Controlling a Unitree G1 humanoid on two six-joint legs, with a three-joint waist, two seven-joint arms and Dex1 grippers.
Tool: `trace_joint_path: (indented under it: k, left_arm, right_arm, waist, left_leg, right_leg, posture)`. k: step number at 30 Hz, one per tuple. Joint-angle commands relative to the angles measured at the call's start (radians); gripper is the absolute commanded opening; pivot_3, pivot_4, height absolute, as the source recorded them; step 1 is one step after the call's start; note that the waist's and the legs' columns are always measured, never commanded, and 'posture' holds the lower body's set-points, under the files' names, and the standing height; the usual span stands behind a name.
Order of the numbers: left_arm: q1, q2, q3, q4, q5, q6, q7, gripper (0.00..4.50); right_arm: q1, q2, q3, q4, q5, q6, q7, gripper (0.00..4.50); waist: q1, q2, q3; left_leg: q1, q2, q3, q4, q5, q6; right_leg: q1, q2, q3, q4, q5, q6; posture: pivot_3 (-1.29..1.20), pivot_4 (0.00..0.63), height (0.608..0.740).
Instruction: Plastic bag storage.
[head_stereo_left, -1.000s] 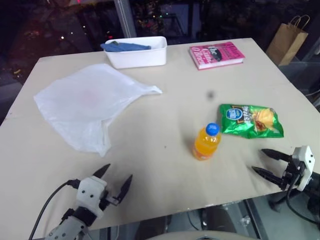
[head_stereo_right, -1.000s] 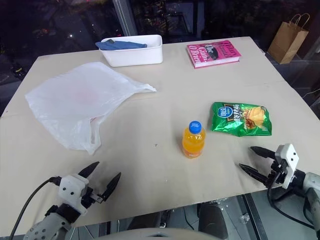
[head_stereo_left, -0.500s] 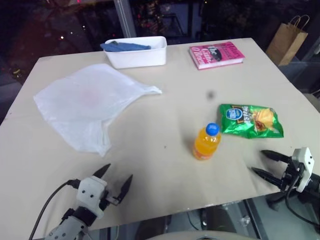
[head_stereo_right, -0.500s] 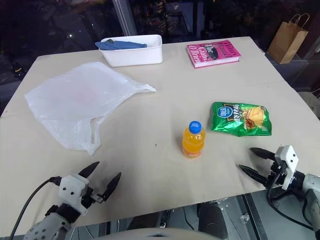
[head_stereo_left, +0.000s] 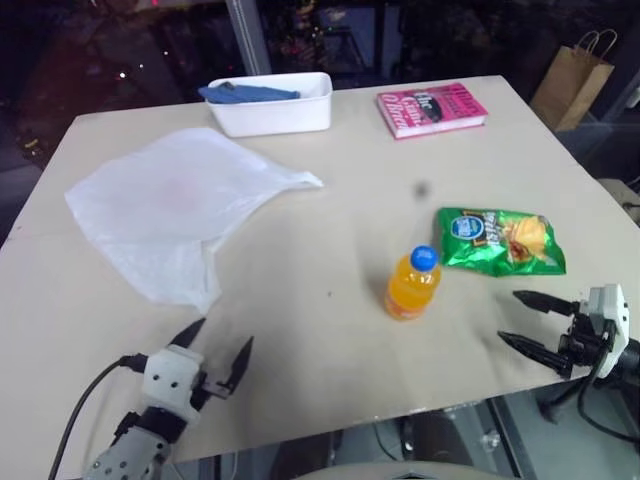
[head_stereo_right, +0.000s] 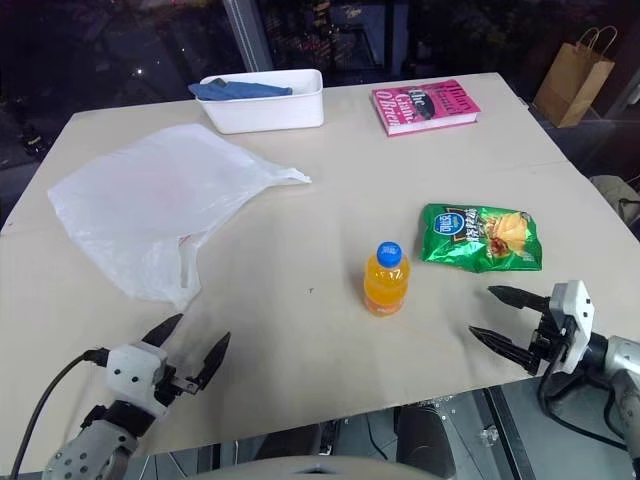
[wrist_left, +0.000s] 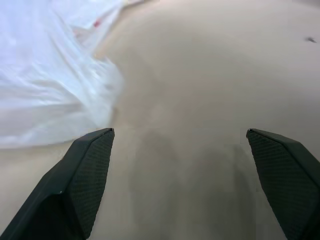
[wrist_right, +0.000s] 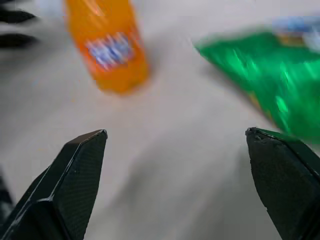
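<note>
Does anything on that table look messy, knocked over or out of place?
Only the plastic bag, lying crumpled and spread flat on the table instead of put away. The orange bottle stands upright, and nothing looks spilled or damaged.

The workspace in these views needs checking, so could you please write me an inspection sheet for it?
Surface: pale beige table, one dark speck.
Job's things: thin translucent white plastic bag lying spread flat, untouched.
Clutter: white rectangular tub holding blue cloth; pink book; green chip packet; orange drink bottle with blue cap, upright.
Grippers: left gripper open, empty, near the bag's edge; right gripper open, empty.
Cables: black cable by the left wrist.
Surroundings: brown paper bag beyond the table.
</note>
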Motion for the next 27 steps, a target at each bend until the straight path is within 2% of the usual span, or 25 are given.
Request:
trace_joint_path:
  k: [1,7,13,15,27]
  left_arm:
    - [-0.038,-0.018,0.045,-0.025,0.042,-0.012,0.077,4.42]
    - [-0.120,-0.047,0.049,-0.027,0.102,0.053,0.173,4.42]
    - [-0.177,-0.049,0.020,-0.011,0.134,0.100,0.195,4.42]
    - [-0.197,-0.061,0.026,-0.006,0.105,0.142,0.202,4.42]
    - [-0.238,-0.079,0.001,-0.020,0.039,0.194,0.168,4.42]
  right_arm:
    - [-0.010,-0.042,-0.055,-0.193,0.140,0.084,0.002,4.50]
    - [-0.096,-0.082,-0.141,-0.358,0.375,0.226,-0.080,4.50]
    - [-0.161,-0.137,-0.211,-0.392,0.503,0.318,-0.117,4.50]
    - [-0.183,-0.141,-0.231,-0.378,0.532,0.336,-0.130,4.50]
    - [-0.176,-0.124,-0.222,-0.315,0.453,0.325,-0.063,4.50]
  waist:
    - [0.002,0.000,0.000]
    - [0.018,-0.002,0.001]
    - [0.024,-0.003,0.002]
    - [0.023,-0.003,0.002]
    - [0.023,-0.004,0.002]
  left_leg:
    - [0.000,0.000,0.000,0.000,0.000,0.000]
    - [-0.001,0.000,-0.001,0.001,0.000,0.000]
    - [-0.002,-0.001,-0.002,0.001,0.000,0.000]
    - [-0.002,-0.001,-0.002,0.001,0.000,0.000]
    - [-0.002,-0.001,-0.002,0.001,0.000,0.000]
  right_leg:
    - [0.000,0.000,0.000,0.000,0.000,0.000]
    - [0.000,0.001,-0.001,0.000,0.003,0.003]
    - [0.000,0.000,-0.002,-0.001,0.004,0.001]
    - [0.000,0.000,-0.003,-0.001,0.004,0.001]
    - [0.000,0.000,-0.003,-0.001,0.004,0.001]
  posture:
    - [0.00,0.150,0.740]
    - [0.00,0.150,0.740]
    - [0.00,0.150,0.740]
    - [0.00,0.150,0.740]
    - [0.00,0.150,0.740]
